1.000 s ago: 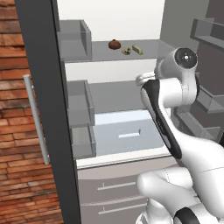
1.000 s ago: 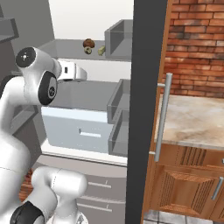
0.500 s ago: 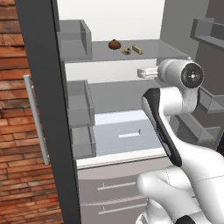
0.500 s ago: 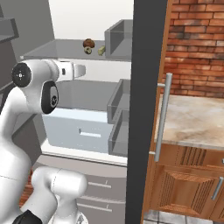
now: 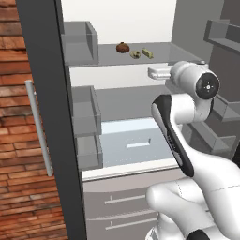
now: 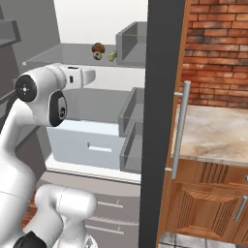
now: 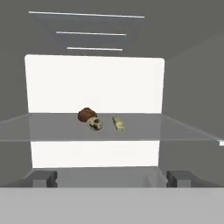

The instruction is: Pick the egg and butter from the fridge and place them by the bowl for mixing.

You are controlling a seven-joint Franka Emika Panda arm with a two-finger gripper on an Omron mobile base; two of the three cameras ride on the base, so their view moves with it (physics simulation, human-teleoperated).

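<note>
The fridge (image 5: 45,70) stands open with its dark door (image 6: 162,97) to the side. On its upper grey shelf (image 7: 52,131) lie the small speckled beige egg (image 7: 95,124) (image 5: 135,55) (image 6: 97,55) and, to its right, the pale yellow butter (image 7: 118,124) (image 5: 147,53) (image 6: 112,55). My gripper (image 7: 111,179) (image 5: 151,72) (image 6: 95,75) hovers level in front of that shelf, pointing at them from a distance. It is open, the two dark fingertips (image 7: 43,178) far apart with nothing between them. The bowl is out of view.
A dark brown rounded lump (image 7: 86,114) (image 5: 123,47) sits just behind the egg. Clear door bins (image 5: 84,110) (image 6: 133,116) line the door. Below is a pale drawer (image 5: 136,143). A stone counter (image 6: 218,131) over wooden cabinets lies right of the fridge.
The arm's wrist joint has dropped and the hand has levelled out toward the upper shelf. The jaws stay wide apart. Egg and butter have not moved.
</note>
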